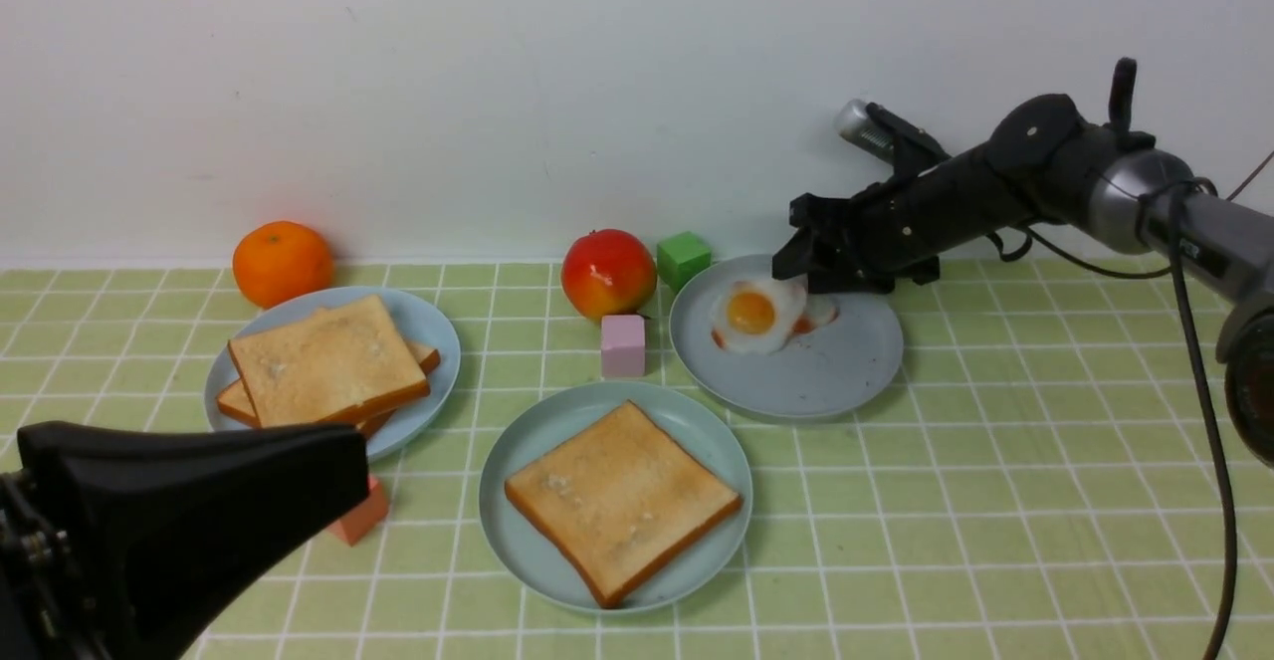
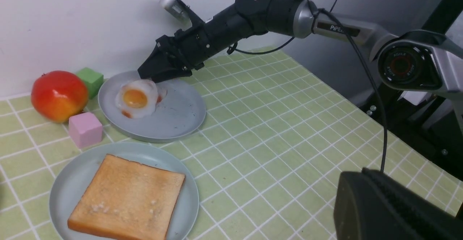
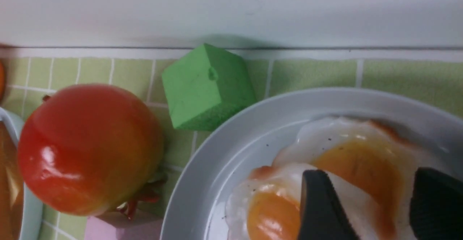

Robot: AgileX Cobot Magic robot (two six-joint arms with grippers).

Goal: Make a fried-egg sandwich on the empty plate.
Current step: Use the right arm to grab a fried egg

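Fried-egg sandwich is not yet stacked; its parts are spread over three plates. Positions are given relative to the mint plate (image 1: 537, 431), left to right.

- Far behind-left: an orange (image 1: 283, 262) is seen close to the wall.
- Behind-left: a light-blue plate (image 1: 418, 322) is loaded with two toast slices (image 1: 328, 366), the upper one skewed over the lower.
- Front-left: the left gripper (image 1: 348, 476) is seen as one black mass, jaws clenched together, nothing held. A salmon block (image 1: 363, 516) is half hidden behind its tip.
- On the mint plate itself: a single toast slice (image 1: 622, 496) is laid flat, one corner pointed forward.
- Just behind its rim: a pink cube (image 1: 623, 344) is set. Behind that a red-and-yellow fruit (image 1: 608, 272) is placed, with a green cube (image 1: 683, 259) just beside it on the right.
- Behind-right: a grey-blue plate (image 1: 846, 381) is set near the mint plate, rims apart. Two overlapping fried eggs (image 1: 756, 317) are laid on its rear-left part.
- Right gripper (image 1: 796, 267) is lowered over the rear edge of the eggs, jaws part open, nothing gripped. In the right wrist view both fingers (image 3: 322, 211) are seen above the egg white with a yolk between them; whether the egg is touched cannot be told.
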